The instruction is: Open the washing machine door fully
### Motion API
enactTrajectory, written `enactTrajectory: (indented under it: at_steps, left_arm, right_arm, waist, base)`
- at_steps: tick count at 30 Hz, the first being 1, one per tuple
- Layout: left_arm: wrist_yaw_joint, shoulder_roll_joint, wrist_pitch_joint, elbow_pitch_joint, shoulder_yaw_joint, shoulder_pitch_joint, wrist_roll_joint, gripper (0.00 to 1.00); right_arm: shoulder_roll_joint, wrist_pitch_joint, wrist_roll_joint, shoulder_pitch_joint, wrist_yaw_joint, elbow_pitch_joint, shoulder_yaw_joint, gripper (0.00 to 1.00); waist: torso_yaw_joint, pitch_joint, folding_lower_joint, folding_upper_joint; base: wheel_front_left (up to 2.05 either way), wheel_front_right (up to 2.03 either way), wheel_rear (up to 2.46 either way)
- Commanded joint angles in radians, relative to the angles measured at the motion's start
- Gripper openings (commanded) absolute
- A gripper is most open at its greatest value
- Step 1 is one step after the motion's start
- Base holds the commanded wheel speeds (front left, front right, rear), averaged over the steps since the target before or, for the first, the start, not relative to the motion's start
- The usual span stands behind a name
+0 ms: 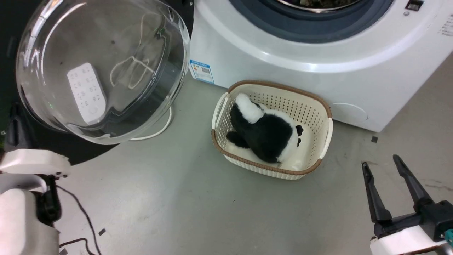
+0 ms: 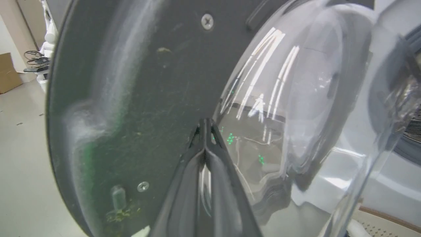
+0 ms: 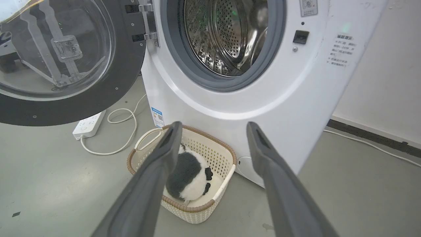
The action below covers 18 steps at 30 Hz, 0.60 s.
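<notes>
Pointing at the work is the left gripper (image 2: 205,127), its two dark fingers pressed together into a single wedge with nothing between them, tips right at the inner face of the washing machine door (image 2: 138,92), where the dark panel meets the bulging glass bowl. Whether they actually touch it is hard to call from here. The door hangs off its hinge (image 3: 144,23) at the washing machine (image 3: 230,108), on the robot's left of the opening, swung well clear so the steel drum (image 3: 227,33) is fully exposed. The right gripper (image 1: 380,162) sits well out from the machine's front, fingers spread wide and empty, playing no part. On the floor just before the machine stands a cream basket (image 1: 279,86) with a black-and-white plush toy (image 1: 265,132) inside. By my reading this is the closing stretch: the door is open, and only the last of its swing remains. The next move calls for a steady sideways push along the hinge's arc, away from the opening, on the dark panel rather than the slippery glass.
</notes>
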Motion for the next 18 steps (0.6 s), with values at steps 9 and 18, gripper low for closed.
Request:
enactTrajectory:
  at_steps: [9,18]
  left_arm:
    - [-0.035,-0.114,-0.005,-0.249,-0.058,0.113,0.144,0.00]
    - [-0.077,-0.239,-0.005,-0.362,-0.198,0.251,0.189,0.00]
  right_arm:
    - [0.046,-0.023,-0.018,-0.012,-0.001,0.024,-0.025,1.00]
    - [0.071,-0.026,-0.018,0.012,-0.001,0.034,-0.034,1.00]
  waist:
    - [-0.044,-0.142,0.0000,0.0000]
    - [-0.151,-0.269,0.0000,0.0000]
  base:
    - [0.00,0.00,0.00]
    - [0.00,0.00,0.00]
